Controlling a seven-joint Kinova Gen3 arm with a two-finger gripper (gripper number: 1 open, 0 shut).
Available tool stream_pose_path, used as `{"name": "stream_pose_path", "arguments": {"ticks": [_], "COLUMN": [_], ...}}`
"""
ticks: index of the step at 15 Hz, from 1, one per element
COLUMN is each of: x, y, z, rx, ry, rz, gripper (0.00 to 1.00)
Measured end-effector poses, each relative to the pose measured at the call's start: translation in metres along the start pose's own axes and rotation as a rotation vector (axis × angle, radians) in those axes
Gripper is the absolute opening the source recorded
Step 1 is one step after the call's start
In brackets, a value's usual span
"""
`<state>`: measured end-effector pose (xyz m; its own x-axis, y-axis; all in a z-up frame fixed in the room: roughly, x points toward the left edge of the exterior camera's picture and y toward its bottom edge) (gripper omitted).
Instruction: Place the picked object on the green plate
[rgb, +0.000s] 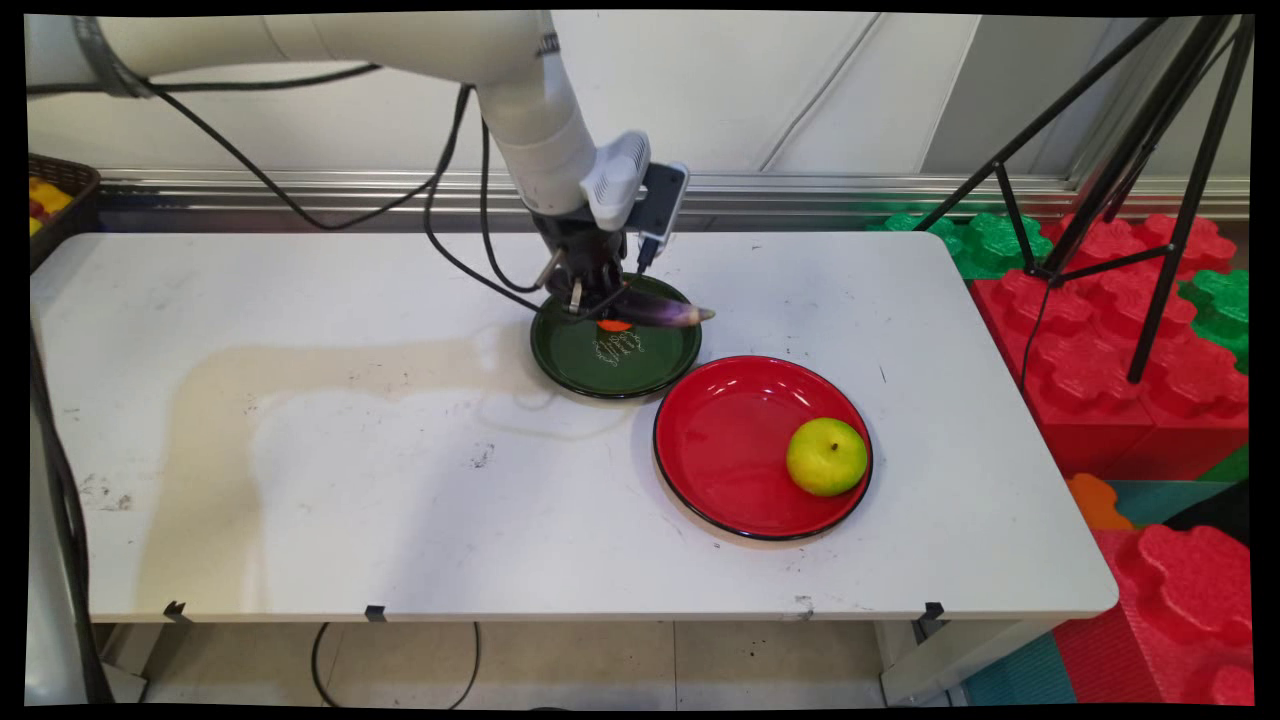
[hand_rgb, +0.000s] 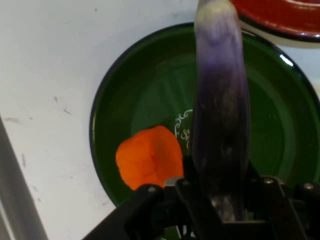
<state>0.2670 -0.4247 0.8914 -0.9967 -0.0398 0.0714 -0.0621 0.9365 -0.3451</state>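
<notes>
Grip: gripper (hand_rgb: 222, 200) was clamped on one end of the eggplant (rgb: 665, 311), above the green plate (rgb: 560, 365)
Risk: the long overhang could tip it onto the orange piece (hand_rgb: 150, 156)

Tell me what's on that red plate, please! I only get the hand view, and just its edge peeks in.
Observer: A yellow-green fruit sits on the red plate, on its right side in the main view.
Operator: Where on the table is my claw?
Observer: The claw, shut on the eggplant, is over the green plate, which lies toward the far side of the table, about midway along it.
Operator: Anything off the table?
Observer: Red and green foam blocks are on the floor to the right, and a basket stands past the far left corner.
</notes>
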Motion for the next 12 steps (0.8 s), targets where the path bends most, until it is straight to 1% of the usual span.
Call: {"name": "stream_pose_path", "arguments": {"ticks": [6, 12], "x": [-0.008, -0.016], "y": [0.001, 0.002], "z": [0.047, 0.069], "rx": [-0.058, -0.084], "ry": [-0.048, -0.068], "rz": [-0.013, 0.002], "gripper": [0.00, 0.00]}}
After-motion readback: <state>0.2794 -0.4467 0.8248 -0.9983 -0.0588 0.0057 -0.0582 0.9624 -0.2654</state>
